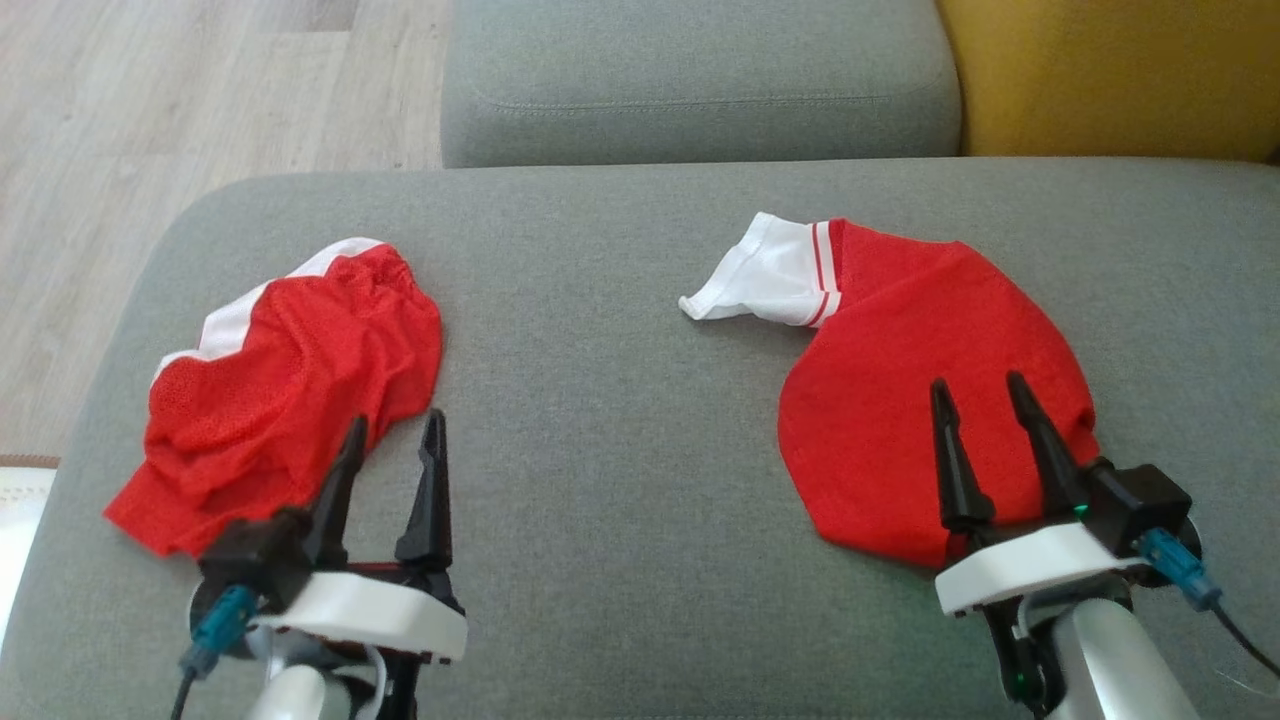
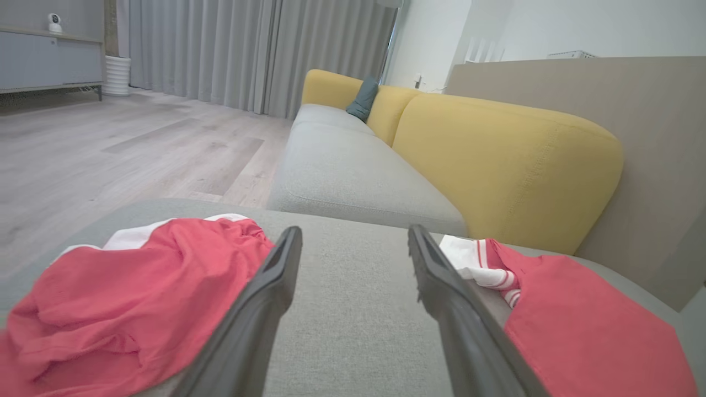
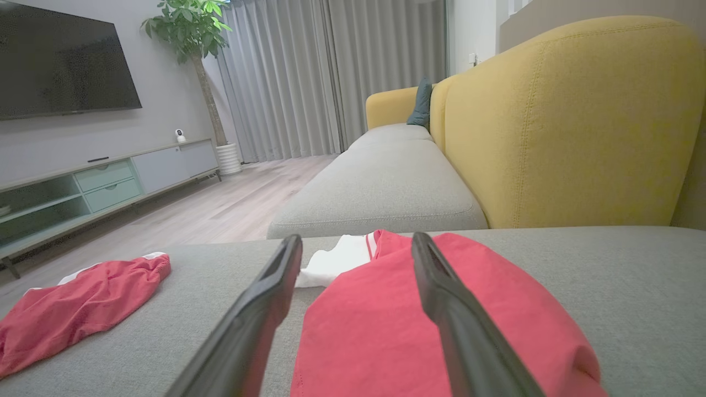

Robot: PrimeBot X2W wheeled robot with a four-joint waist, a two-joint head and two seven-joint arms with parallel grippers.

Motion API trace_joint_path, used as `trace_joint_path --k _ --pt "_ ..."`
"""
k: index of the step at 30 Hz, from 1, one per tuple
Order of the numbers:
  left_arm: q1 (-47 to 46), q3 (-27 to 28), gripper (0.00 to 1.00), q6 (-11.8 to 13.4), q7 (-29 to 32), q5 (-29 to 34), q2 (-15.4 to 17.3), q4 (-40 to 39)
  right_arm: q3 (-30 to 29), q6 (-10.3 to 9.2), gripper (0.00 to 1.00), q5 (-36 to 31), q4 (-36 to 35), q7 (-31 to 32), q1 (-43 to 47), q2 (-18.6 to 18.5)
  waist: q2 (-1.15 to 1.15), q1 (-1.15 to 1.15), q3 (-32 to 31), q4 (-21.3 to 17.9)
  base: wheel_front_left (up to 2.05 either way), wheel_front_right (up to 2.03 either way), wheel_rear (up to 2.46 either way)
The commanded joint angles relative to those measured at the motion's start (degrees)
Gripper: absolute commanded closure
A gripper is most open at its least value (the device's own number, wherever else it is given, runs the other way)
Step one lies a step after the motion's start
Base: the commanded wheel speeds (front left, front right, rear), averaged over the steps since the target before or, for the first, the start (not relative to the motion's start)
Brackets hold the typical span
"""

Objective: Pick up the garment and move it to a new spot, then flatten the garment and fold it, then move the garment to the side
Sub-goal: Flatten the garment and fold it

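Reaching forward over the sofa, left pincer and right pincer both gape empty.

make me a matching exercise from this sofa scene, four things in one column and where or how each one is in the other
1. left gripper
2. right gripper
3. crumpled red garment
4. teal cushion

A. leaning on the yellow backrest
B. open above the flatter red garment
C. open, grey seat between its fingers
D. lying near the seat's left edge

Pairs: 1-C, 2-B, 3-D, 4-A
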Motion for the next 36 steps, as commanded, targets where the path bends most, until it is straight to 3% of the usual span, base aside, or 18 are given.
trace_joint_path --k 1,12,17,24,36 --pt "-2.76 3.05 0.00 -0.54 -0.69 0.93 -0.35 -1.63 1.40 -0.04 0.00 -0.57 -1.68 -0.39 -2.19 -0.21 0.00 0.00 0.04 -0.21 0.00 0.00 0.00" --pt "-1.86 5.71 0.00 -3.90 -0.70 3.60 -2.83 0.54 1.49 -0.04 0.00 -0.64 -1.48 -0.36 -1.84 -0.21 0.00 0.00 0.84 0.48 0.00 0.00 0.00" --pt "-2.09 5.80 0.00 -5.09 -0.70 4.39 -3.69 1.53 5.24 -0.04 0.00 -1.05 0.37 1.10 -2.87 -0.21 0.00 0.00 2.47 1.70 0.00 0.00 0.00" --pt "-3.76 4.69 0.00 -6.25 -0.70 5.01 -4.54 3.18 8.33 -0.04 0.00 -1.60 9.81 4.27 -6.81 -0.21 0.00 0.00 5.22 5.75 0.00 0.00 0.00" --pt "-5.18 4.25 0.00 -6.83 -0.70 5.05 -4.98 4.24 1.40 -0.04 0.00 -5.43 25.00 2.59 -14.57 -0.21 0.00 0.00 8.90 10.05 0.00 0.00 0.00"
